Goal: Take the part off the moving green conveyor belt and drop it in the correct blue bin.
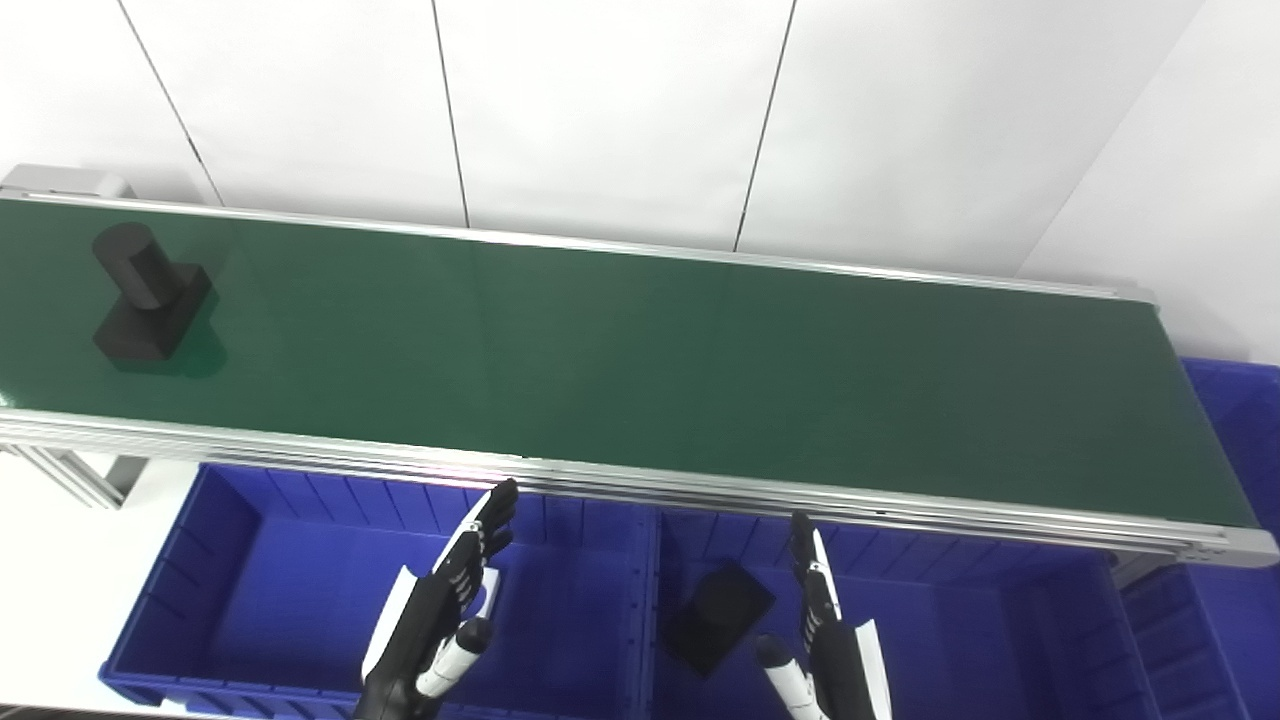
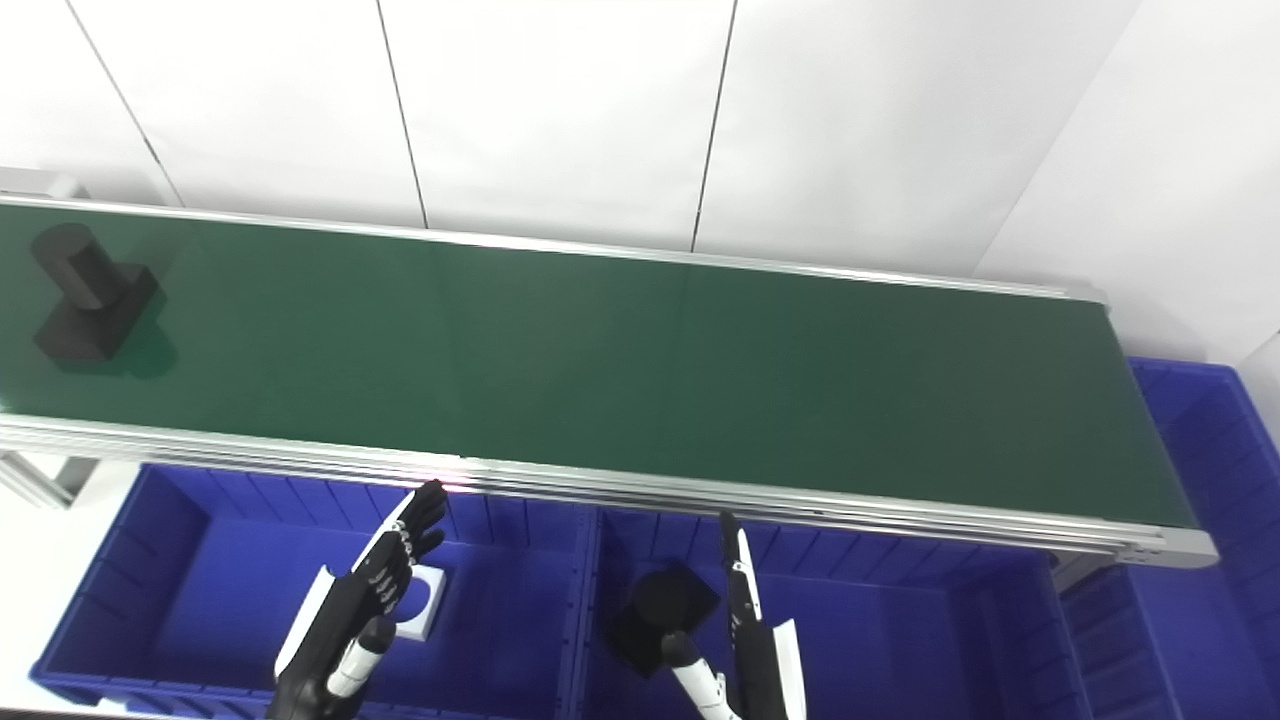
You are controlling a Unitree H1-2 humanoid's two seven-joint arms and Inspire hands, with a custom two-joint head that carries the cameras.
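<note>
A black part [image 1: 148,293], a cylinder on a square base, lies on the green conveyor belt [image 1: 640,360] at its far left end. My left hand [image 1: 440,610] hovers open over the left blue bin [image 1: 240,560], fingers stretched toward the belt's near rail. My right hand [image 1: 825,640] is open too, held edge-on above the middle blue bin [image 1: 960,620]. Inside that bin, just left of the right hand, rests another black part [image 1: 718,615]. A white piece [image 2: 428,597] lies in the left bin, partly hidden by the left hand. Both hands are far from the part on the belt.
A third blue bin [image 1: 1240,470] stands at the belt's right end. The belt's aluminium rail [image 1: 640,485] runs between the bins and the belt. White wall panels rise behind. A metal frame leg [image 1: 70,475] shows at the left.
</note>
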